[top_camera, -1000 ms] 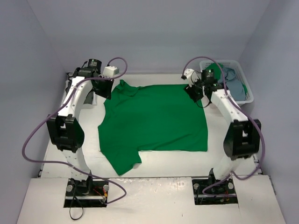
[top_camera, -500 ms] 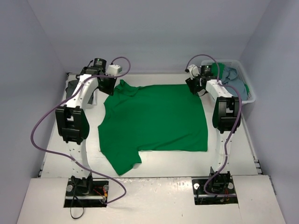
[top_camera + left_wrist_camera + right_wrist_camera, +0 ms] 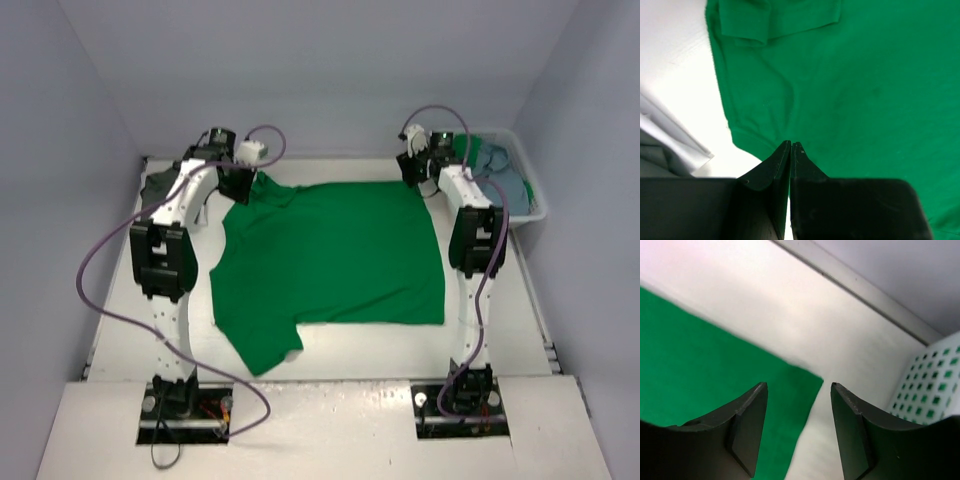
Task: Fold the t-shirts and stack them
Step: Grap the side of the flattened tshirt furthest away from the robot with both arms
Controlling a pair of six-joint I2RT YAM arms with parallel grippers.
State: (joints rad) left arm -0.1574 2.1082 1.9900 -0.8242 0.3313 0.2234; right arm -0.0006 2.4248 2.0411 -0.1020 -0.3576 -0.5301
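a: containers?
b: one. white basket (image 3: pixel 528 190) at the far right corner of the table (image 3: pixel 370 352), by the right wall. it holds a green cloth (image 3: pixel 463 150) and a blue-grey cloth (image 3: pixel 500 172), both bunched, green one at the left end.
a: task item?
b: green t-shirt (image 3: pixel 330 255) spread flat mid-table, sleeves to the left, hem to the right. near-left sleeve (image 3: pixel 262 350) sticks out toward the near edge. dark grey cloth (image 3: pixel 160 185) lies at far left, beside the left arm.
a: grippers?
b: left gripper (image 3: pixel 791 145) pressed together, tips over the shirt's far-left edge. the wrist view is too tight to say if they touch the cloth. right gripper (image 3: pixel 797 390) spread, hanging over the shirt's far right corner; in its wrist view that corner sits between the fingers. the basket's perforated wall is just to its right.
a: edges, room?
b: hem edge runs straight, close to the right arm. a white strip of table shows along the near edge between shirt and arm bases, a wider patch shows left of the shirt, and a narrow band shows along the back wall.
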